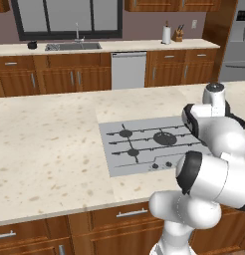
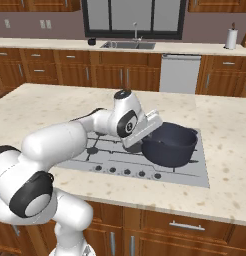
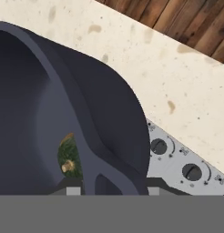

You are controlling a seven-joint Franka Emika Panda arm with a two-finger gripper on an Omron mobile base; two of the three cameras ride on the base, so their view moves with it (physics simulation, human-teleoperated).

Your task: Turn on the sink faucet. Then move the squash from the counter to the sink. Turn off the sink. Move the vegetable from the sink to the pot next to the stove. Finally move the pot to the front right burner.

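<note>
At the near stove (image 2: 195, 172), the end effector (image 3: 107, 184) grips the dark round pot's (image 2: 170, 145) rim, the green squash (image 3: 69, 157) inside; only final placement on the front right burner looks left; far sink (image 2: 127, 45) behind

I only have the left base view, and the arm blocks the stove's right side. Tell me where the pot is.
Observer: The pot is over the right side of the stove, behind the knobs.
Operator: Report the squash.
Observer: The hand view shows the squash lying inside the pot.
Operator: Give me the gripper's state.
Observer: The gripper is at the pot's left rim. The rim runs between its fingertips, so it looks clamped on the pot.
</note>
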